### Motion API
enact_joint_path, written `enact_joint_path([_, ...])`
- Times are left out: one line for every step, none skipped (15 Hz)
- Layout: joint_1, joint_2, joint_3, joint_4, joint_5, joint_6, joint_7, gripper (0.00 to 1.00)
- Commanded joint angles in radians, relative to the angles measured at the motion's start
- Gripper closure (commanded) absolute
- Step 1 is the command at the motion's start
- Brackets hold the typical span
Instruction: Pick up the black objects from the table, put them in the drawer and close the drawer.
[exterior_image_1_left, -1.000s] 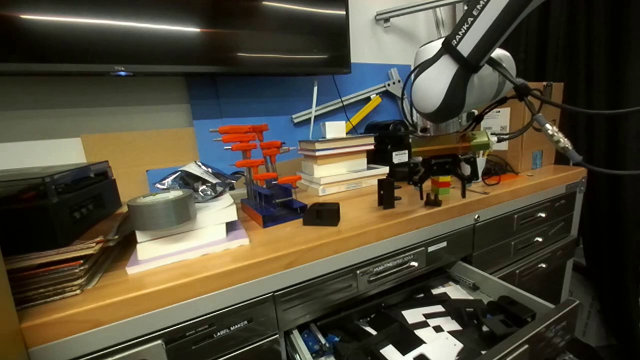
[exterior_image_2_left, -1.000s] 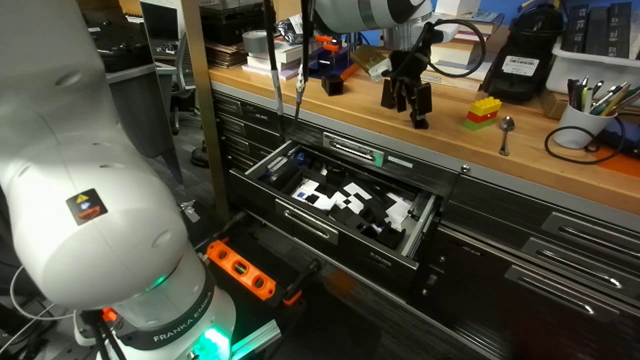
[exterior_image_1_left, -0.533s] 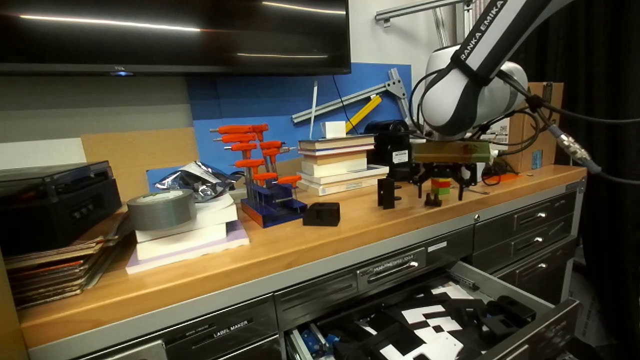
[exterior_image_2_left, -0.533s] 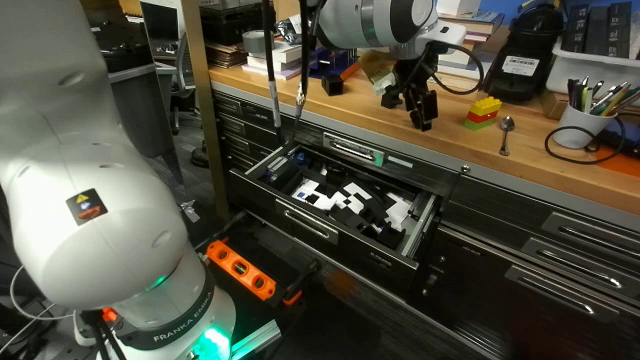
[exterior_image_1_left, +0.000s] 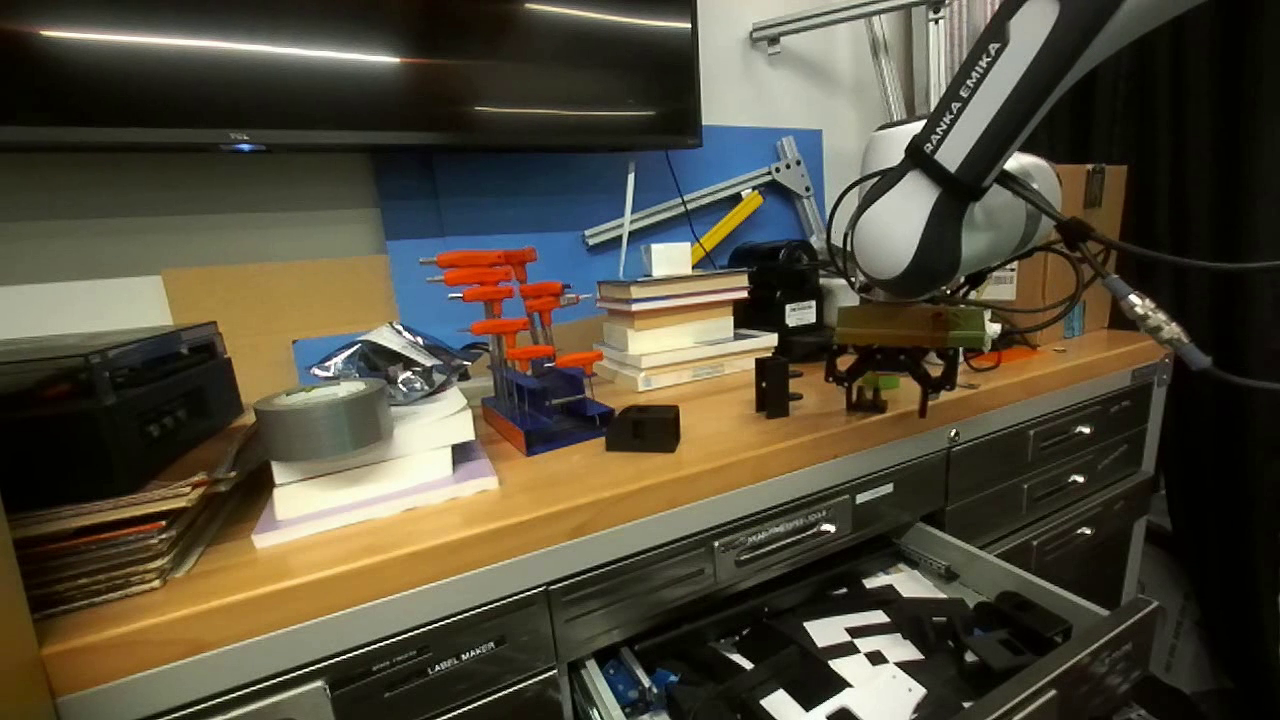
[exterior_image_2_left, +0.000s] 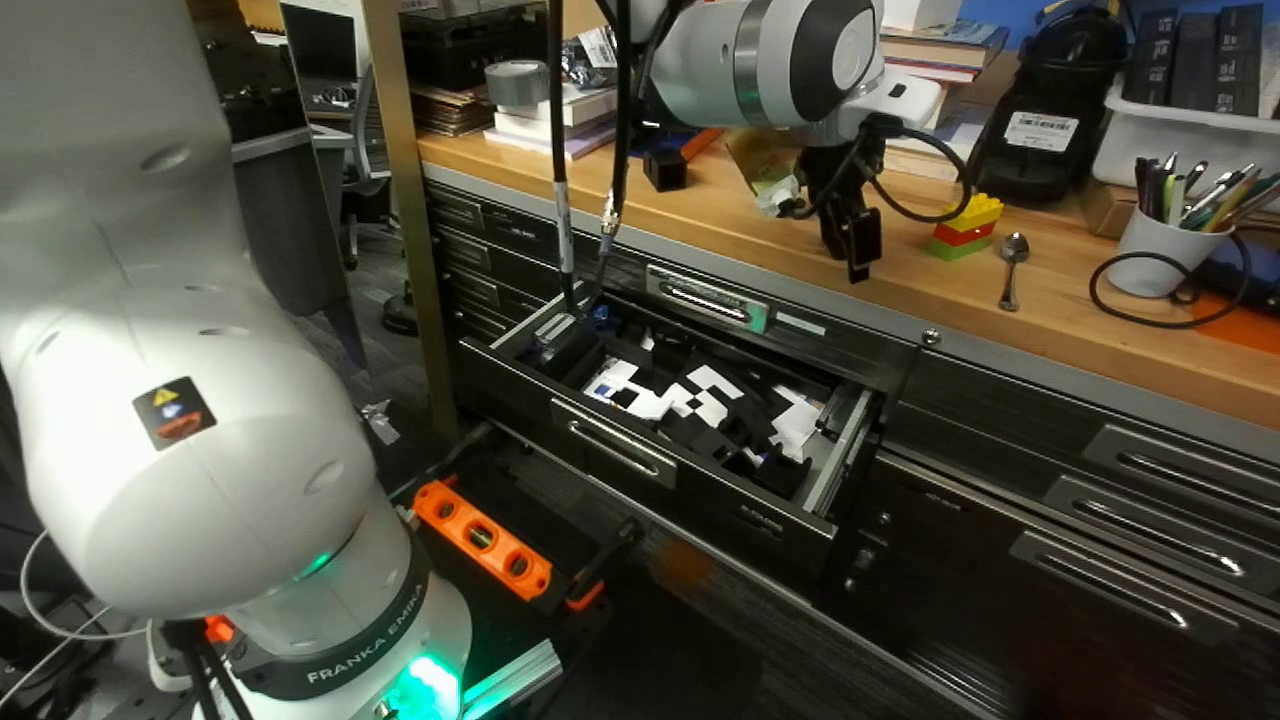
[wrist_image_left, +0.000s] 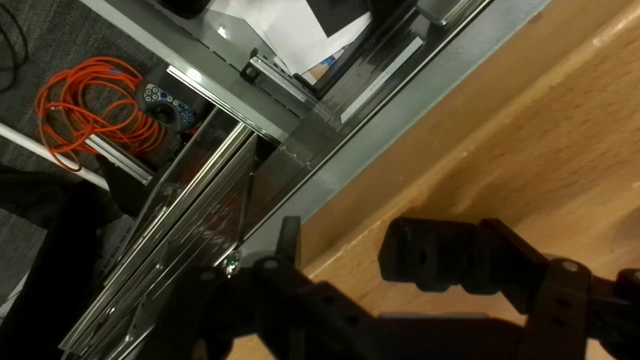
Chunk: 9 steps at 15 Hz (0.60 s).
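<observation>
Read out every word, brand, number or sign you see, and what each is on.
"FRANKA EMIKA": robot base.
"RANKA EMIKA": arm link, first letter unclear.
"TCL": screen.
"LABEL MAKER": drawer front.
Yellow warning triangle: sticker.
Too small or blurred: text on the open drawer, the black device, and elsewhere.

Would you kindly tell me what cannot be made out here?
Toy bricks, in an exterior view: the claw hides most of them.
Small black piece, in an exterior view: the claw overlaps it, so contact is unclear.
Drawer, in the wrist view: the top edge cuts off much of it.
Drawer lettering, in an exterior view: too small to read.
</observation>
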Motion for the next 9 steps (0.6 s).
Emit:
enact_joint_path([0.028,0.016,-0.032,0.018,-0.030,0.029,0.019,0.41])
enact_joint_path([0.031,0.016,-0.033,0.019,-0.031,0.030,0.021,0.51])
enact_joint_path([0.033,0.015,-0.035,0.019,-0.032,0.029,0.020,0.58])
enact_joint_path([0.033,0.011,-0.037,0.017,-0.032,0.028,0.018,0.65])
enact_joint_path([0.033,0.009,-0.038,0.017,-0.032,0.025,0.016,0.71])
enact_joint_path([0.033,0.005,-0.037,0.016,-0.030,0.022,0.014,0.75])
enact_joint_path([0.032,0.000,-0.033,0.012,-0.014,0.021,-0.007,0.72])
enact_joint_path([0.032,-0.007,-0.029,0.008,-0.004,0.006,-0.019,0.72])
enact_joint_path([0.034,-0.011,-0.024,0.006,0.009,-0.007,-0.039,0.72])
